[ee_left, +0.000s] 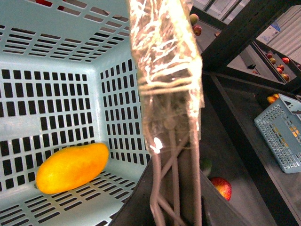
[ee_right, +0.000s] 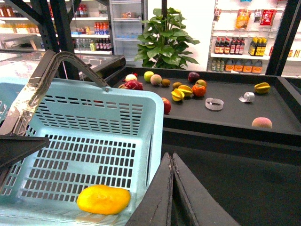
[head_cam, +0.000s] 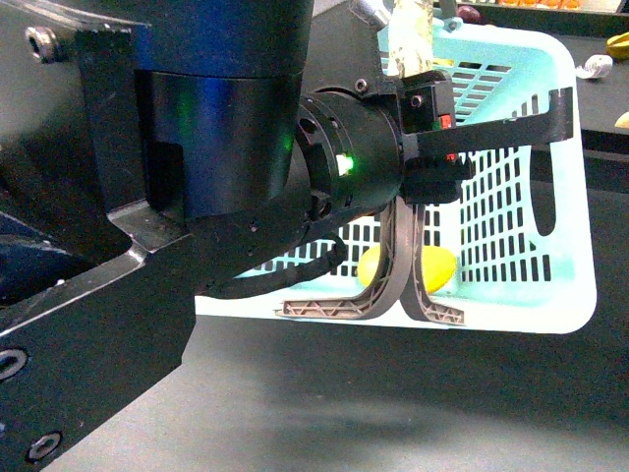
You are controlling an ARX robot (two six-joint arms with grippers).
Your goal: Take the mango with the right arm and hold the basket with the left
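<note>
The light-blue basket (head_cam: 511, 216) hangs tilted. The yellow mango (head_cam: 437, 267) lies inside it, seen through the open top. My left gripper (head_cam: 405, 295) is shut on the basket; its curved latticed fingers (head_cam: 388, 265) are pressed together in front of the wall. In the left wrist view the left gripper (ee_left: 174, 141) clamps the tape-wrapped handle (ee_left: 164, 61), and the mango (ee_left: 71, 168) rests on the basket (ee_left: 47, 94) floor. My right gripper (ee_right: 172, 157) is shut and empty, just outside the basket (ee_right: 94, 136) rim, beside the mango (ee_right: 103, 199). The right gripper does not show in the front view.
A dark shelf (ee_right: 225, 115) beyond the basket carries loose fruit and two tape rolls, with a potted plant (ee_right: 164, 42) behind. A red apple (ee_left: 221, 187) and a second blue basket (ee_left: 282, 132) lie on the dark surface beside the left gripper.
</note>
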